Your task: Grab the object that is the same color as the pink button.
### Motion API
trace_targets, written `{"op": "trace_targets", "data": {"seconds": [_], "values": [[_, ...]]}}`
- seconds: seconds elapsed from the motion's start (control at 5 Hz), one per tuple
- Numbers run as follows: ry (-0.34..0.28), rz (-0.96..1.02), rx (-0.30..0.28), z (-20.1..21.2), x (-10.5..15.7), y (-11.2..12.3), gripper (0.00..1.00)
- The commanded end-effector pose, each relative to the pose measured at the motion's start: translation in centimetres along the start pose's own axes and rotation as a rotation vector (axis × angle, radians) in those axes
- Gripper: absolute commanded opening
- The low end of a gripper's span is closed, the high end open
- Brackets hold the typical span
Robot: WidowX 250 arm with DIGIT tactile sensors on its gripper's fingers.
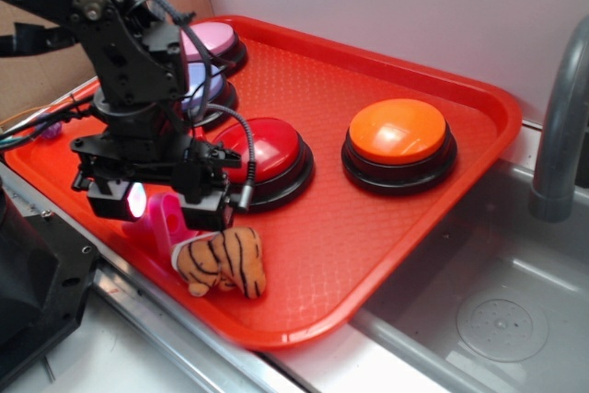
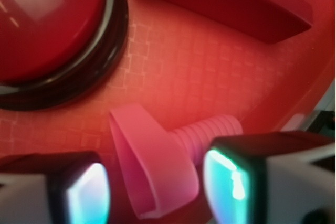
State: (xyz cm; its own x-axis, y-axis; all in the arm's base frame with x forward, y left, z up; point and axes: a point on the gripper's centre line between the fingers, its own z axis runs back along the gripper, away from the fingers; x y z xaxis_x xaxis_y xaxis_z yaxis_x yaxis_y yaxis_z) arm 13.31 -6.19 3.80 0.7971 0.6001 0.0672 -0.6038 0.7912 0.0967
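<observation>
The black robot tool (image 2: 157,187) is hanging low over the red plastic tray (image 1: 386,227), its two glowing pads (image 2: 86,195) spread and bracketing the small bright-pink ribbed plastic toy bolt (image 2: 152,163), which is lying on its side near the tray's 7 o'clock edge. The pads seem to be framing the hollow head for a pinch, though contact is unclear. The pale pink domed push button (image 1: 216,41) is sitting at 11 o'clock, giving the colour match. A striped plush tiger (image 1: 224,262) is crowding the bolt.

The exterior view looks down at an angle across the red tray (image 1: 386,227) from its near corner. The wrist view (very close) faces the tray floor (image 2: 220,82); both share the red button (image 1: 267,149) (image 2: 47,24).
</observation>
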Motion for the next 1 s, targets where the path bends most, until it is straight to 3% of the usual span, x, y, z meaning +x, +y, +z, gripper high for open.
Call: {"op": "trace_targets", "data": {"seconds": [0.0, 0.4, 0.8], "values": [[-0.023, -0.016, -0.047, 0.9, 0.4, -0.7, 0.0], [-0.044, -0.115, -0.086, 3.2, 0.9, -1.1, 0.0], [-0.064, -0.354, -0.189, 10.6, 3.4, -1.5, 0.0]]}}
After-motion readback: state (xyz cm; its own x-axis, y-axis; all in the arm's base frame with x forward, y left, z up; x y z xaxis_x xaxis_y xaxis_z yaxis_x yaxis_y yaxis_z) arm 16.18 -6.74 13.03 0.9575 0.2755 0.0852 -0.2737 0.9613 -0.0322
